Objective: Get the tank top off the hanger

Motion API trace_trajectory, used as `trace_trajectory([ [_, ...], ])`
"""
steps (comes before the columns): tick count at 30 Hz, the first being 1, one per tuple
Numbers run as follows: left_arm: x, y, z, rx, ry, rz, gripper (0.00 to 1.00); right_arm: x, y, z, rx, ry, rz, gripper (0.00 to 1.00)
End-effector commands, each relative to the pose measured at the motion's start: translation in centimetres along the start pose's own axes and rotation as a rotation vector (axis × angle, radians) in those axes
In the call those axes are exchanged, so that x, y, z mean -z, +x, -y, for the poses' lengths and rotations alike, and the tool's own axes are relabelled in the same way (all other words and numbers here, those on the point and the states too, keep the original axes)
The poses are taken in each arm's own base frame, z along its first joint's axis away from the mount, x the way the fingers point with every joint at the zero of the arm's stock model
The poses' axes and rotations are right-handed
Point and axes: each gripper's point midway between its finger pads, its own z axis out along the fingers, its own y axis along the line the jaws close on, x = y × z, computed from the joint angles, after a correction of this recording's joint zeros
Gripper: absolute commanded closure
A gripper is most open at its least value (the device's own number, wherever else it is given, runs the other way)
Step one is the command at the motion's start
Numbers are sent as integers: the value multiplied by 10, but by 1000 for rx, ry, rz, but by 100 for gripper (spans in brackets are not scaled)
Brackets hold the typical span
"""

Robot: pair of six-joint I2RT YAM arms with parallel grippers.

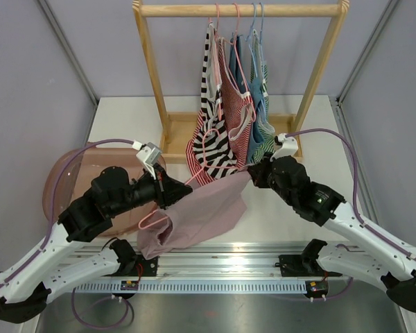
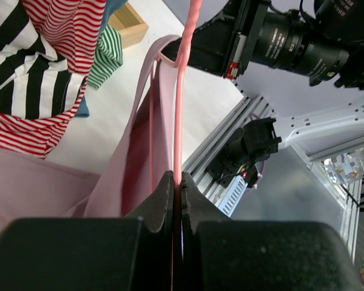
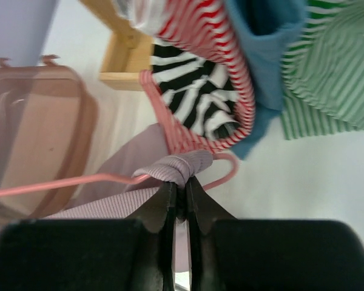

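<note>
Lower centre of the top view, your left gripper (image 1: 168, 189) is clamped tight on the pink hanger (image 2: 181, 91). Your right gripper (image 1: 253, 170) is pinched shut on the bunched strap (image 3: 176, 165) of the tank top (image 1: 201, 215), which sags between them. Pull askew and the strap could snag on the hanger's hooked end or slip free. Further up, the striped tops (image 1: 215, 132) on the rack (image 1: 236, 10) hang close enough to catch.

No text, brand, number or sign can be read in any of the three views. The small stickers (image 1: 130, 283) on the aluminium rail (image 1: 222, 267) below the arm bases are too small to make out. In the left wrist view, the red tag (image 2: 232, 70) on the black housing (image 2: 255, 36) is likewise illegible.
</note>
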Motion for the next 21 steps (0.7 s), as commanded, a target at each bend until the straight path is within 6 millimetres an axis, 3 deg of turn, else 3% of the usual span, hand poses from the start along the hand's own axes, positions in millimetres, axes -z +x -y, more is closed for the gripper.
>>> trace_trajectory([
  [1,9,-14,17,-45,65,38,100,14,-21,52,89,280,86,100],
  [6,18,-17,34,-58,154,54,100,28,-32,87,130,454,102,100],
  [11,25,-25,55,-77,261,80,100,30,-41,100,109,488,76,100],
  [15,27,-42,64,-103,300,165,100,33,-41,76,89,342,51,100],
  [17,29,-60,72,-126,332,256,100,39,-46,59,73,242,64,100],
  [20,27,-87,86,-174,405,407,100,64,-65,-4,41,-105,99,100],
  [21,28,-94,93,-193,436,448,100,76,-73,-16,35,-167,119,100],
])
